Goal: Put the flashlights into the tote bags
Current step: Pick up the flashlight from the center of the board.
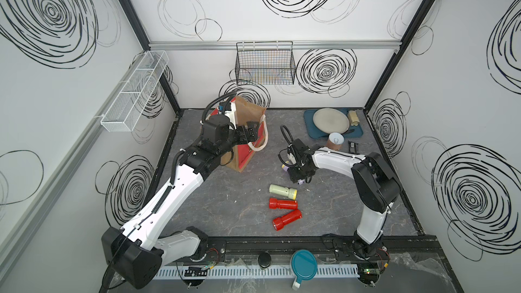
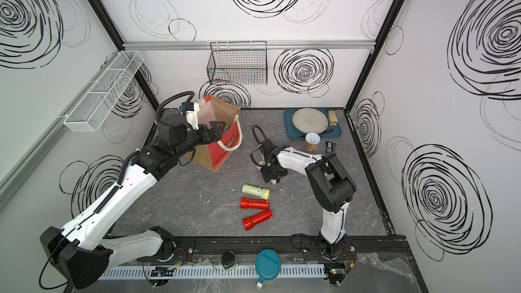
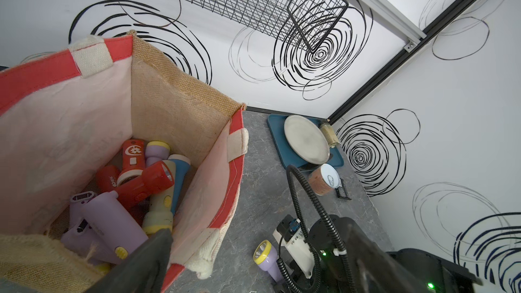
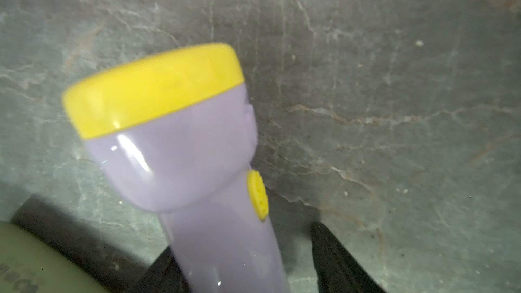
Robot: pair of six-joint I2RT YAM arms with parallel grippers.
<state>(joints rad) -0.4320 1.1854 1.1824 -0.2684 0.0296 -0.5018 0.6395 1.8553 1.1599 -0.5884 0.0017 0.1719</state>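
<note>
Lilac flashlight [image 4: 197, 164] on table [image 1: 225, 207], handle between part-open right gripper [image 1: 295, 175] jaws, not clamped. Centre, squeeze below switch [image 4: 258, 194], lift level, drop into tote bag [image 3: 174, 102]. Over bag: left gripper [image 2: 217, 130] wide open, empty.

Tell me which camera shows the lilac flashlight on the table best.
The right wrist view: the lilac flashlight fills it, yellow head and switch clear. The left wrist view shows it small. In both top views the right arm hides most of it.
</note>
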